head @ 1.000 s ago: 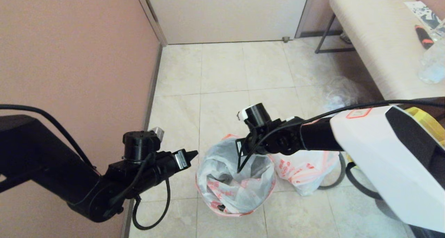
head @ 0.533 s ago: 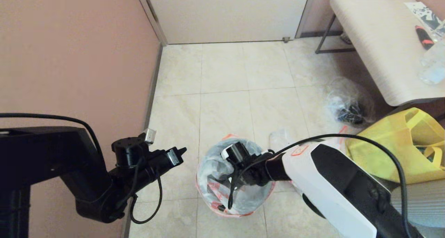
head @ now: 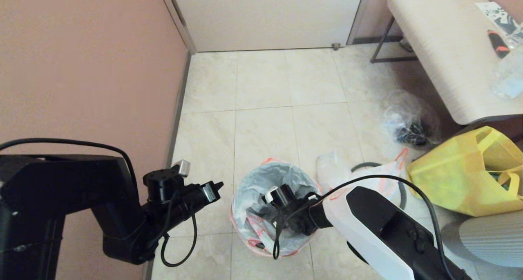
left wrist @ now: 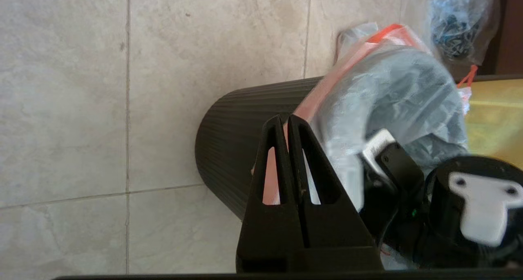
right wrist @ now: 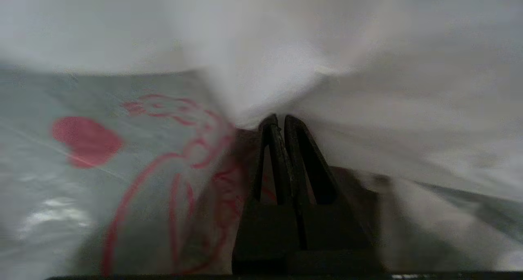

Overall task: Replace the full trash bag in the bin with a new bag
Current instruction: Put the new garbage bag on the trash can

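1. The small round black plastic bin (left wrist: 241, 149) stands on the tiled floor (head: 261, 92). A thin see-through white bag with an orange-red band on its hem (head: 261, 182) is spread over its top and hangs down inside.

2. The old bag, white and lumpy with red print (head: 384, 178), lies on the floor just beside the bin, on the robot's right. It is already out.

3. So I think the step in hand is fitting the new bag into the bin.

4. The right hand (right wrist: 282, 122) is down inside the new bag. Its fingers are pressed together, with soft plastic all around them. I cannot tell if they pinch any plastic.

5. The left hand (left wrist: 284, 122) is just outside the bin, near the hem. Its fingers are together too and hold nothing.

6. Next, I think the right hand needs to push the bag down to the bottom, gently, so the thin plastic does not rip.

7. The left hand may need to open and hold the hem, so the hem does not slide into the bin.

8. A yellow tote bag (head: 466, 178) sits well apart, on the robot's right.
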